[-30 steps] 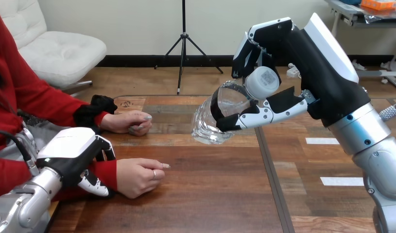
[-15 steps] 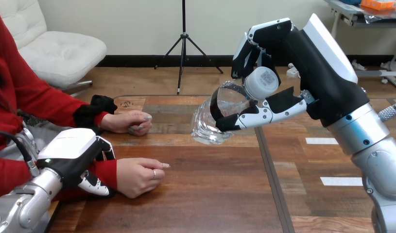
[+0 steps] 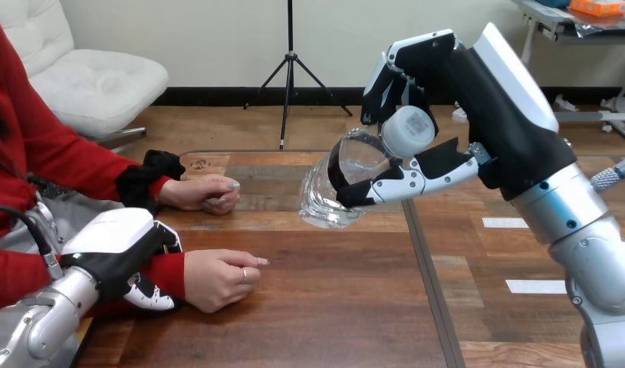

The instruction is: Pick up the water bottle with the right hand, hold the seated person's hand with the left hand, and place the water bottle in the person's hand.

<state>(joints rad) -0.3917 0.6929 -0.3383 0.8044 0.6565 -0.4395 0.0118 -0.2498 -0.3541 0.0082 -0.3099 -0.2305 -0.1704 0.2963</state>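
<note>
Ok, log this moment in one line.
right hand: shut on bottle, tilted | left hand: curled round person's nearer wrist | person's nearer hand: on table, apart from bottle | handover: not yet done

Bright, even indoor light from above, soft faint shadow on the worktop under the person's nearer hand, small glints on the clear water bottle, white back shell of the right robot hand lit brightest, mild sheen on the wood.
</note>
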